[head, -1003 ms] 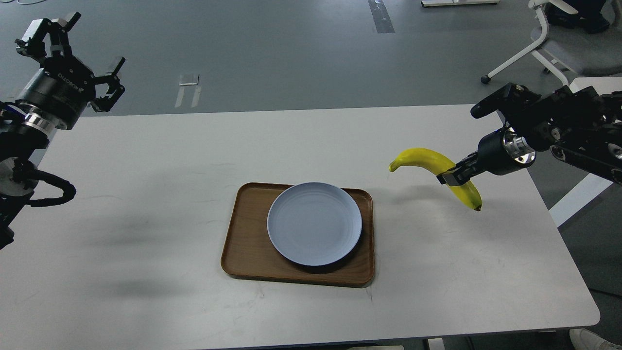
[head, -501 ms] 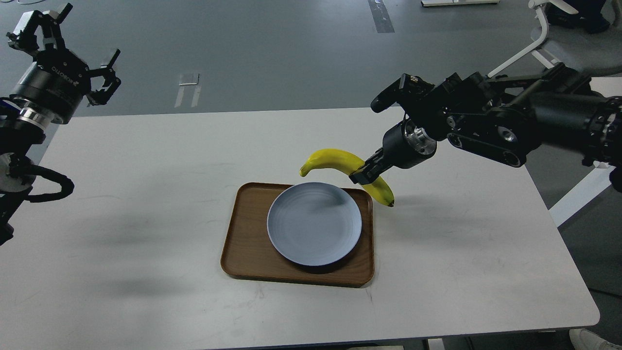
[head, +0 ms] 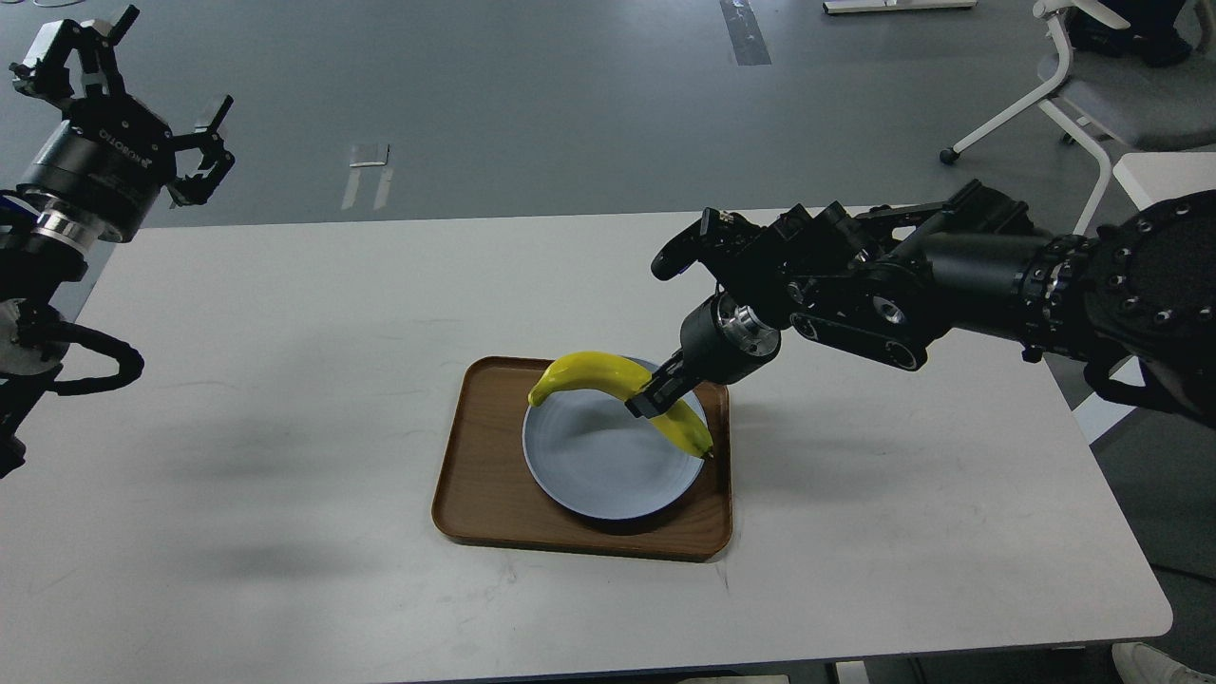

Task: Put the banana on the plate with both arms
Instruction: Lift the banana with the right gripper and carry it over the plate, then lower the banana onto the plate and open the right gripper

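One banana (head: 608,375), light, curved and easily bruised, hangs over the plate (head: 598,465) on the wooden tray (head: 475,484), clamped just past mid-length by the right hand (head: 646,403); the left hand (head: 133,85) hovers apart, fingers spread, empty.

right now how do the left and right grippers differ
The right gripper is shut on the banana above the plate; the left gripper holds nothing, fingers spread open. The right reaches low over the wooden tray at the table's middle; the left is raised at the table's far left corner. Both are black.
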Controlling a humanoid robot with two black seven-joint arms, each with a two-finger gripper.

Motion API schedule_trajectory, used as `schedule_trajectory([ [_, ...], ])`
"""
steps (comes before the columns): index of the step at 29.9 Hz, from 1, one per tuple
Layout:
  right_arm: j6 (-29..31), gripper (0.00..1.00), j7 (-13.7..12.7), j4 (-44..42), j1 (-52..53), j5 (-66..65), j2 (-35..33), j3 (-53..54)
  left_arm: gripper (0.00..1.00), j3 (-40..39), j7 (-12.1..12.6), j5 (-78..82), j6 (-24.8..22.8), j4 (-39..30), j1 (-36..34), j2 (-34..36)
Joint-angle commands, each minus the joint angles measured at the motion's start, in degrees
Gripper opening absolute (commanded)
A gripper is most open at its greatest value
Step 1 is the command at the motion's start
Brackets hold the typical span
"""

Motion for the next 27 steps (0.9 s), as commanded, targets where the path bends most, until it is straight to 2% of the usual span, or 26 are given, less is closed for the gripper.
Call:
schedule_trajectory([
  [1,0.0,0.04,0.0,-1.1,-0.5,0.4,1.1,0.0,0.98,0.0,0.0,0.0,0.0,0.0,0.0,0.0],
  [2,0.0,0.08,0.0,-1.3,-0.8,0.8,1.6,-0.1,0.98,0.0,0.0,0.0,0.0,0.0,0.0,0.0],
  [6,0.0,0.14,0.0,-1.7,-1.2,2.7,2.0,-0.1,0.98,0.0,0.0,0.0,0.0,0.0,0.0,0.1],
  [7,0.0,0.22,0.0,-1.9,-1.2,3.4,2.0,-0.1,0.98,0.0,0.0,0.0,0.0,0.0,0.0,0.3],
  [8,0.0,0.26,0.0,-2.1,-1.3,3.7,2.0,-0.1,0.98,0.0,0.0,0.0,0.0,0.0,0.0,0.5],
  [13,0.0,0.29,0.0,-2.1,-1.4,3.8,2.0,-0.2,0.98,-0.1,0.0,0.0,0.0,0.0,0.0,0.7],
  [16,0.0,0.36,0.0,-2.1,-1.4,3.8,2.0,-0.2,0.98,-0.1,0.0,0.0,0.0,0.0,0.0,0.7],
  [18,0.0,0.47,0.0,-2.1,-1.5,4.1,2.0,-0.6,0.98,-0.1,0.0,0.0,0.0,0.0,0.0,0.7],
  [19,0.0,0.57,0.0,-2.2,-1.7,4.1,2.0,-0.7,0.98,0.0,0.0,0.0,0.0,0.0,0.0,0.7],
  [20,0.0,0.61,0.0,-2.3,-1.8,4.1,2.0,-0.8,0.98,-0.1,0.0,0.0,0.0,0.0,0.0,0.6],
  [23,0.0,0.63,0.0,-2.5,-1.8,4.1,2.0,-0.8,0.98,0.0,0.0,0.0,0.0,0.0,0.0,0.6],
  [25,0.0,0.71,0.0,-2.5,-1.8,4.1,2.0,-0.8,0.98,-0.1,0.0,0.0,0.0,0.0,0.0,0.7],
  [27,0.0,0.73,0.0,-2.6,-1.8,4.1,2.0,-0.8,0.98,-0.1,0.0,0.0,0.0,0.0,0.0,0.6],
])
